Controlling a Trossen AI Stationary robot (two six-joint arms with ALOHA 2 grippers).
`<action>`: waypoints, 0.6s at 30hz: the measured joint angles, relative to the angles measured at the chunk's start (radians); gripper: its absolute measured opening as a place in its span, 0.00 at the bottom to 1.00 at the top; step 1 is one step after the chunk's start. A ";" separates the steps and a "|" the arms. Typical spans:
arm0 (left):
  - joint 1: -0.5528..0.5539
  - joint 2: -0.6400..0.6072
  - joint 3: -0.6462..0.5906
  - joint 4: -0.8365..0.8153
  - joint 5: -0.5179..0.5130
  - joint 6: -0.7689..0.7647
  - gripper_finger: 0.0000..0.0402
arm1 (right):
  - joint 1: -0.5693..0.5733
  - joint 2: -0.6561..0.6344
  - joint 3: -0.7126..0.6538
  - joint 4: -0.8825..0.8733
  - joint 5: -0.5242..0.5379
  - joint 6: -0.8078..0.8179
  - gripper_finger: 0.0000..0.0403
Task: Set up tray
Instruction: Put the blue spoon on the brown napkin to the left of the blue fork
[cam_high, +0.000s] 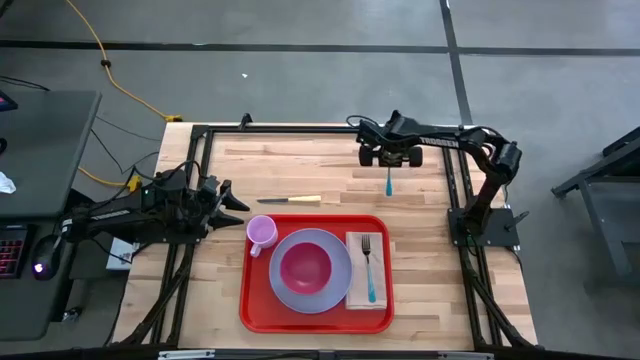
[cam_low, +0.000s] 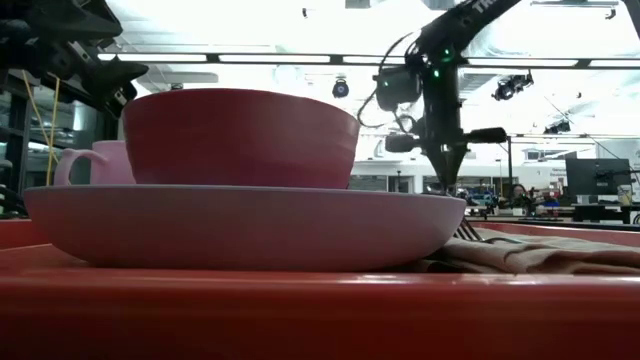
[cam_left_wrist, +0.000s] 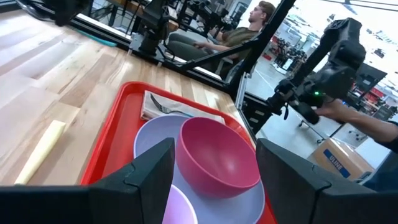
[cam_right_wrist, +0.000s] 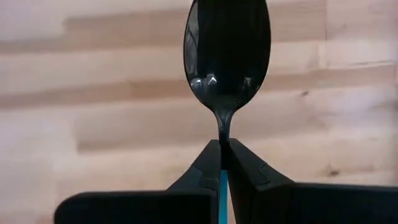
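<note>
- The right pincer (cam_right_wrist: 221, 163) is clenched on the teal handle of a shiny metal spoon (cam_right_wrist: 227, 53), bowl pointing away from the fingers, above bare wooden tabletop (cam_high: 300, 165).
- The large flat red plastic tray (cam_high: 258, 300) lies well apart from that pincer, toward the tabletop's near edge, carrying a lavender plate (cam_high: 290, 285) with a pink bowl (cam_high: 305, 265), a pink mug (cam_high: 262, 232) and a tan napkin (cam_high: 356, 290) with a fork (cam_high: 368, 262).
- Judgement: carry the spoon level, lower it onto the napkin beside the fork, and let go only once it rests.
- The left pincer (cam_left_wrist: 214, 168) waits released, just beside the mug; a pale-handled knife (cam_high: 290, 200) lies nearby.
</note>
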 joint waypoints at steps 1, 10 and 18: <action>0.000 0.000 0.000 0.000 0.000 0.000 0.64 | 0.016 0.000 0.011 -0.015 -0.006 0.007 0.00; 0.000 0.000 0.000 -0.001 0.037 0.006 0.64 | 0.194 -0.002 0.053 -0.090 -0.071 0.162 0.00; 0.000 0.000 0.000 -0.002 0.107 0.033 0.64 | 0.367 -0.002 0.053 -0.089 -0.113 0.348 0.00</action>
